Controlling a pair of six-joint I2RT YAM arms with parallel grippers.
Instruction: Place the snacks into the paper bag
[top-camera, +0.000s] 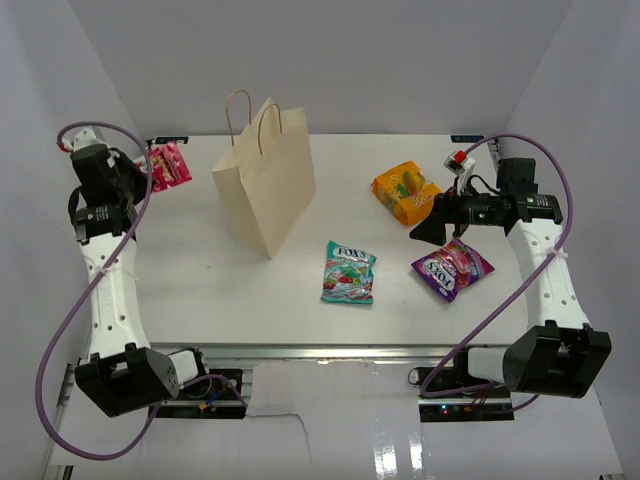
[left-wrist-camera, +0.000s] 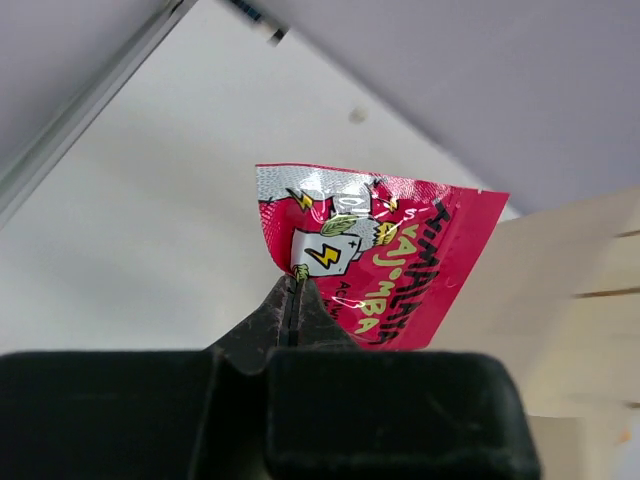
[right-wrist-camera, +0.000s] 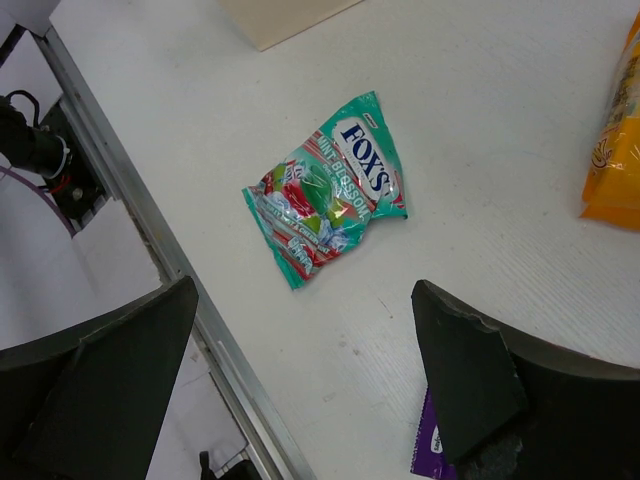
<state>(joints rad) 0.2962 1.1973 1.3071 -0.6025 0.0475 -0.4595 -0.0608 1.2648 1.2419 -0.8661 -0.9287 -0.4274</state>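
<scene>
My left gripper is shut on the small red sachet and holds it in the air at the far left; in the left wrist view the fingertips pinch the sachet's lower left corner. The tan paper bag stands upright to its right, and its side shows in the left wrist view. My right gripper is open and empty above the table, between the orange pack and the purple bag. The teal Fox's bag lies in the middle, and also shows in the right wrist view.
White walls enclose the table at the back and both sides. A metal rail runs along the table's near edge. A small red and white part sits above the right wrist, on the arm.
</scene>
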